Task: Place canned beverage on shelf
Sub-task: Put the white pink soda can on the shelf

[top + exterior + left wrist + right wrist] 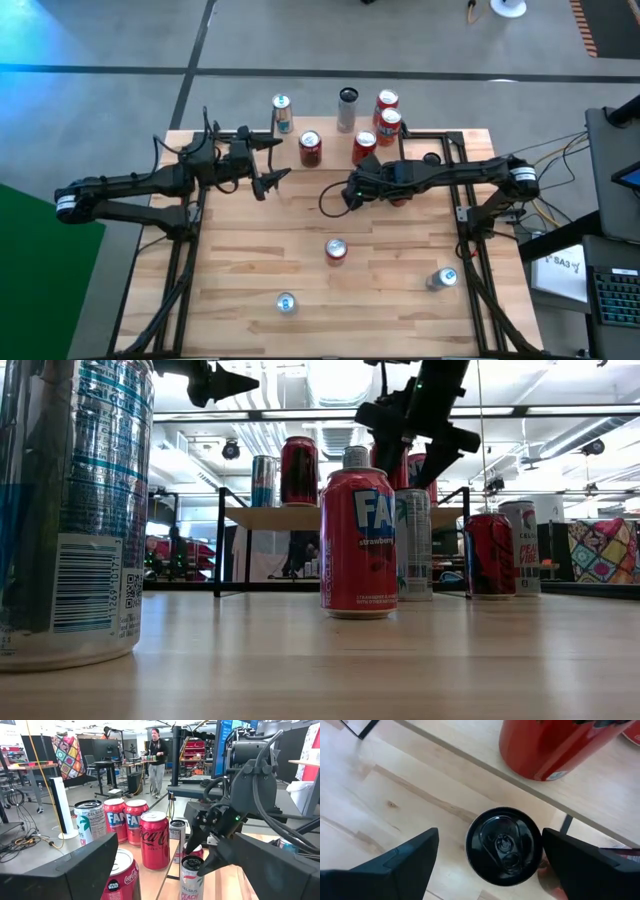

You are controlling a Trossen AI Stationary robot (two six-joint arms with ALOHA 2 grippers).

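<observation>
the left gripper (268,165) hangs open and empty above the table's (250,270) back-left part, just before the shelf (330,138).

on the shelf stand red cans (311,149), another red pair (387,112) behind them, plus a blue can (281,113) and a dark-topped one (347,107).

the right gripper (490,857) hovers straight over a black-topped can (503,845) that stands upright on the table just in front of the shelf edge. its fingers (400,862) are spread to either side of the lid, apparently not touching it.

this can looks stiff, smooth and likely slippery. if full it is fairly heavy and the walls could dent. i would grip the round side below the rim and keep it upright.

loose cans wait nearer: a blue one (286,303), a red one (336,250), and one standing at the right.
</observation>
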